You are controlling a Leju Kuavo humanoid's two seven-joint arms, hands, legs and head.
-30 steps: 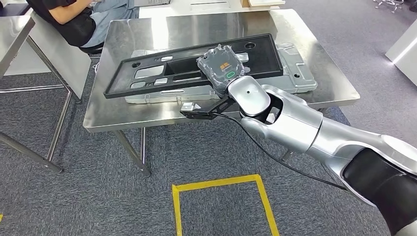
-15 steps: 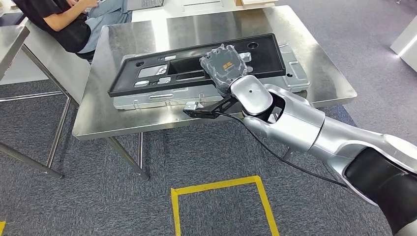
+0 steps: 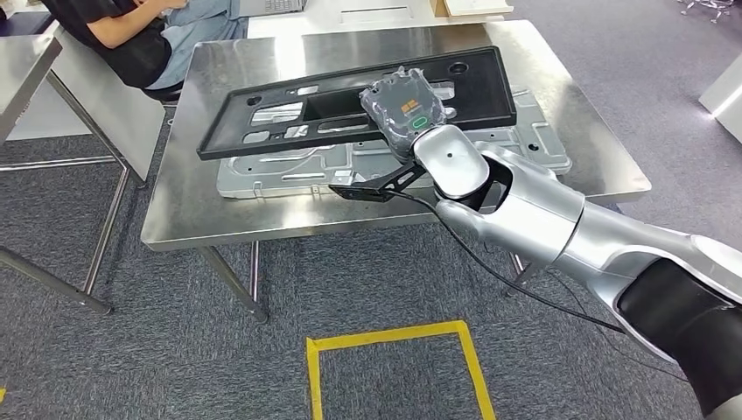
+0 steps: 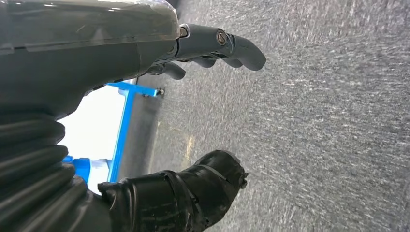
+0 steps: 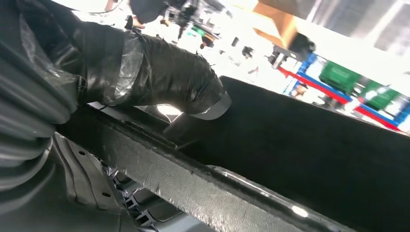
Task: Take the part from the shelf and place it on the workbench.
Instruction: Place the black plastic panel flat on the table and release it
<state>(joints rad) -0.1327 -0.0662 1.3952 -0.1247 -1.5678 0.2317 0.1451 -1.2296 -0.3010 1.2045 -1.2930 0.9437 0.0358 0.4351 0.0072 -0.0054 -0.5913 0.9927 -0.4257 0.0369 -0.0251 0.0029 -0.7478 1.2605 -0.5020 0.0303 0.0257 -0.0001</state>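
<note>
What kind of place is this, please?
Probably a workshop or robot test area: a steel workbench carries a long black part over a grey metal panel, and yellow tape marks the carpet.

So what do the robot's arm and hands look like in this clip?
The right arm is glossy silver with a black upper segment, a thin black cable and a black camera bracket. The right hand has a plastic-wrapped grey back with an orange-and-green label. The left hand has ribbed grey cover, darker fingers.
</note>
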